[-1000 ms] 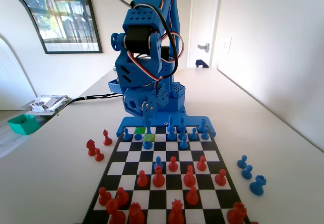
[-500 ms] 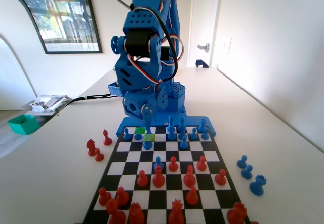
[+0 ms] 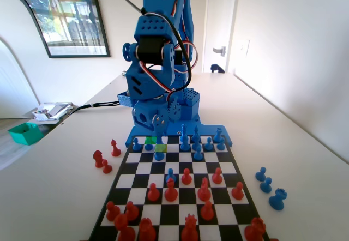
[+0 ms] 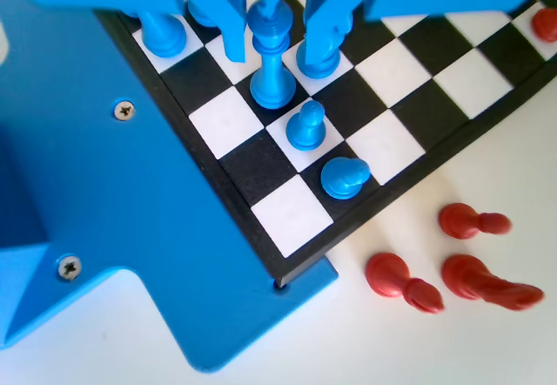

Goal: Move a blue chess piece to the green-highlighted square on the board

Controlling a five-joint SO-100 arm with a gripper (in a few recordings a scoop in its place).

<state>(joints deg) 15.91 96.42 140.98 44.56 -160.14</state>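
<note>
The blue two-finger gripper [image 4: 271, 32] hangs with its jaws spread, one on either side of the slender blue plastic chess piece with a pointed top [image 4: 271, 52]; neither jaw visibly touches it. The piece stands upright on the flat black-and-white chequered board [image 4: 409, 76], in the wrist view. In the fixed view the bright green highlighted square [image 3: 151, 140] lies at the board's far left, near the blue base. Three red plastic pieces [image 4: 452, 267] stand upright on the white table [image 4: 418, 350] off the board's corner.

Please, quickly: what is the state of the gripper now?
Gripper: open, jaws on either side of the slender blue plastic chess piece with pointed top, not gripping it.
</note>
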